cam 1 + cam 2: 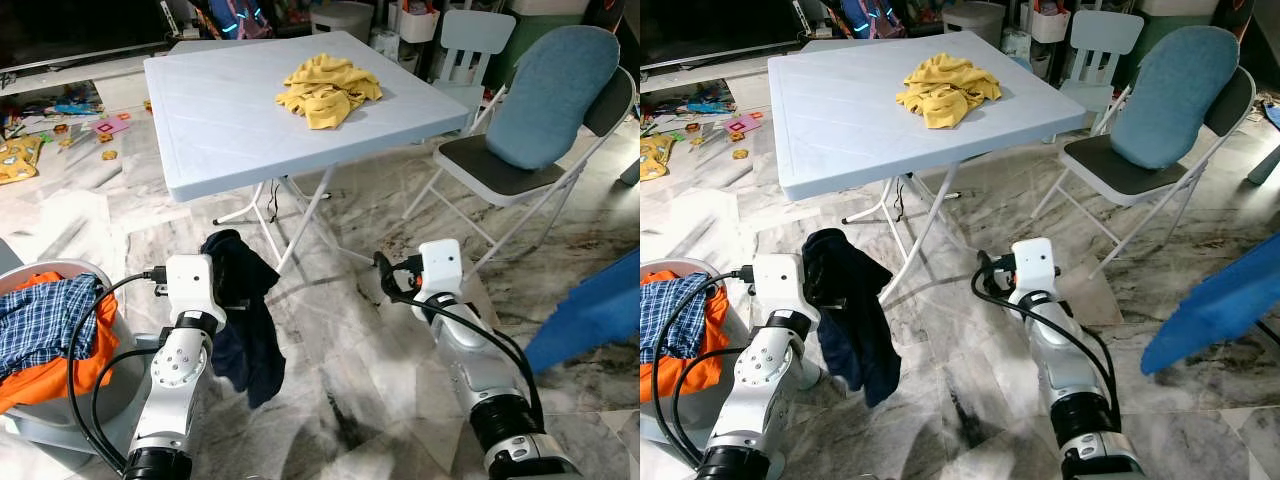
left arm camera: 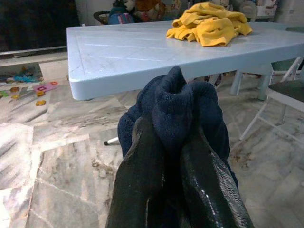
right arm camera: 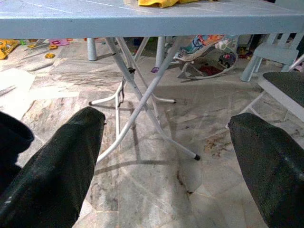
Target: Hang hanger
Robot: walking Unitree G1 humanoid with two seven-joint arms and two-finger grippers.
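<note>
— Two hands are up in front of the robot, over the marble floor (image 1: 350,370). What has the left hand (image 2: 173,142) got?

— A dark navy garment (image 1: 245,320). The black fingers (image 2: 142,180) are pressed together on a bunched fold of it, and the rest hangs down beside the silver arm, clear of the floor.

— And the right hand (image 3: 166,142)?

— Spread wide, nothing between the two fingers (image 3: 61,161). It is held low, near the folding legs of the pale blue bench (image 1: 230,110), pointing toward them.

— Where is the hanger?

— I cannot make one out. The only thing gripped is the navy cloth.

— What lies on the bench?

— A crumpled yellow cloth (image 1: 328,88), toward the far right part of the top, well apart from both hands.

— Anything by the left arm?

— A laundry basket (image 1: 60,425) just beside it, holding a blue checked shirt (image 1: 45,320) on top of something orange (image 1: 50,380).

— And on the right?

— A folding chair (image 1: 520,165) with a blue cushion (image 1: 550,95) leaning on its back, standing close to the bench's corner. A blue shape (image 1: 590,310) shows at the right edge; I cannot tell what it is. Small toys (image 1: 105,130) lie scattered on the floor beyond the bench, on the left.
</note>
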